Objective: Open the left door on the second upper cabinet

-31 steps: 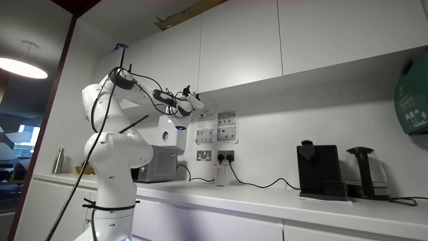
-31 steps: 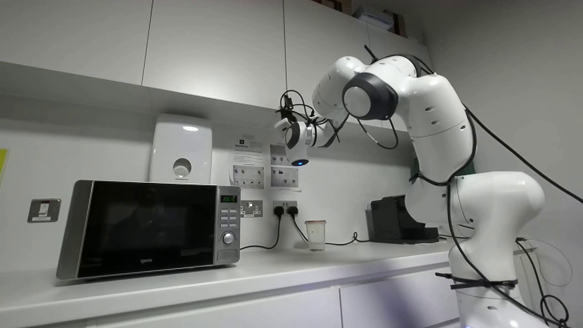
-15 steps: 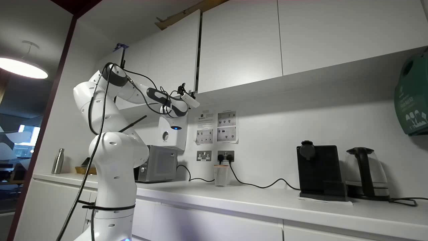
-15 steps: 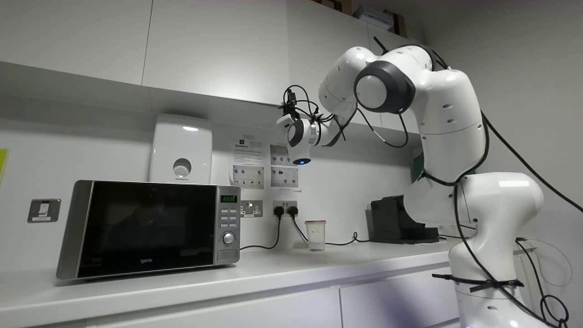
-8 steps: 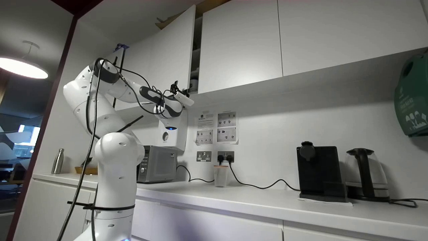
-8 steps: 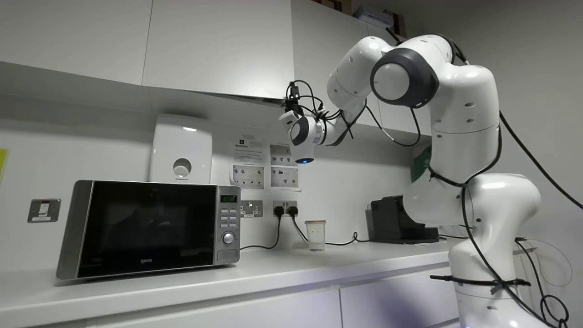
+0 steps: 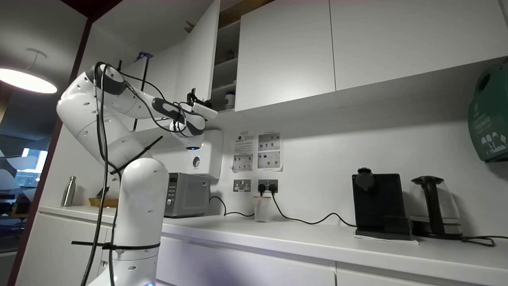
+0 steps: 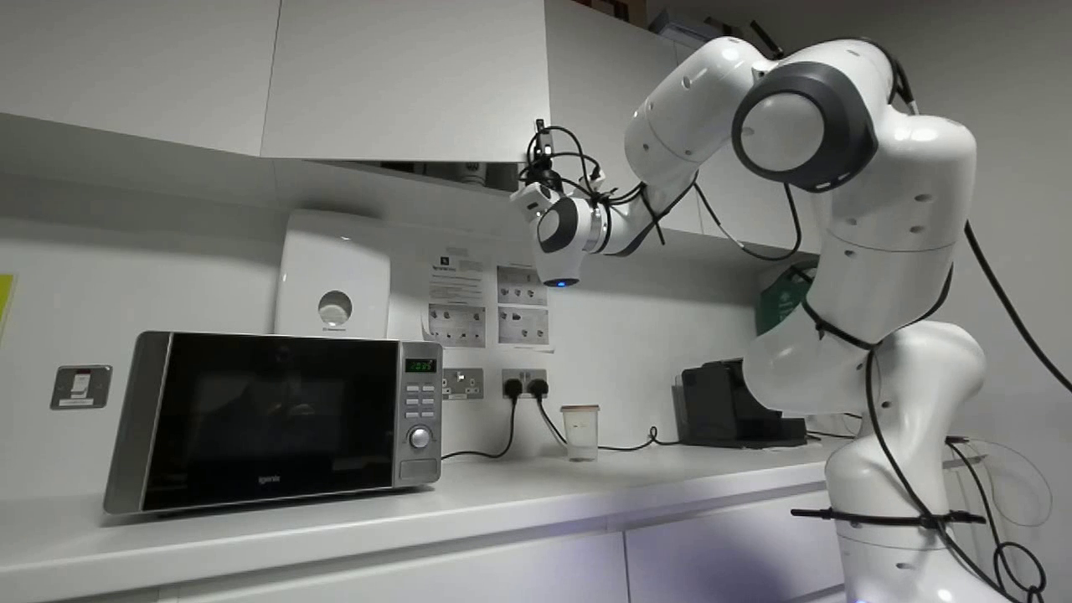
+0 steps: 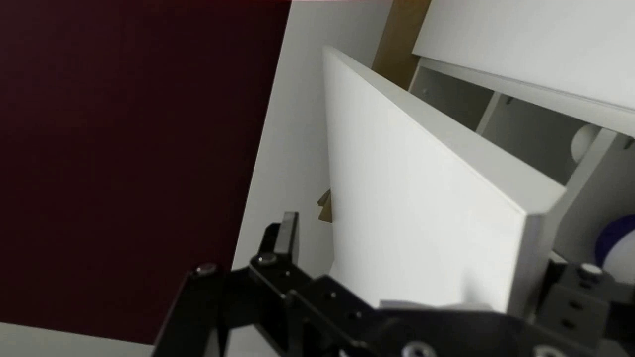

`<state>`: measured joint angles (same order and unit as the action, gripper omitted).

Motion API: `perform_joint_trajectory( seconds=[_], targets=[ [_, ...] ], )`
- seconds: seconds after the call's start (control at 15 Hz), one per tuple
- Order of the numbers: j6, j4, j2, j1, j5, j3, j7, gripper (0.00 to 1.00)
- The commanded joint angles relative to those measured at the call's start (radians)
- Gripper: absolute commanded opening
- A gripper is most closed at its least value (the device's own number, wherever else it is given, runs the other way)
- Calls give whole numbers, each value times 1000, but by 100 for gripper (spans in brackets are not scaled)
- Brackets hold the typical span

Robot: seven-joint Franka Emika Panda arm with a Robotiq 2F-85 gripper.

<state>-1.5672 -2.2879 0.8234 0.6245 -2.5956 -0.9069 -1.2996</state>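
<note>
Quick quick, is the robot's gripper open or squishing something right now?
Gripper: open, with one side in front of the left door and one behind, not clamped on it.

Eyes down and left of the jaws in an exterior view: there's the brand, "igenix", lettered on the microwave, and glowing green on its display, digits that look like 20:35. Far right of the jaws, in an exterior view, the green case reads "First Aid Kit" in pale letters. Below the jaws, a wall sheet shows a dark square logo above print too small to call. Same with the label on the white dispenser, lower left of the jaws.
</note>
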Motion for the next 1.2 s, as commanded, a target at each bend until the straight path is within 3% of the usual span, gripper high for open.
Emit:
perform_joint_trajectory(
  seconds=[0.0,0.07,0.27,0.33,0.4,0.67,1.07,1.13],
  targets=[
    [98,-59,-28,-146,-67,70,120,100],
    [41,-61,79,-45,11,23,48,100],
    [49,-101,81,-76,23,21,67,100],
    [136,-134,-52,-231,-90,91,182,100],
    [64,-138,84,-101,8,27,75,100],
    [61,-192,100,-178,9,38,64,100],
    [39,-215,117,-195,14,52,96,100],
    [109,-227,-4,-319,-76,124,192,100]
  ],
)
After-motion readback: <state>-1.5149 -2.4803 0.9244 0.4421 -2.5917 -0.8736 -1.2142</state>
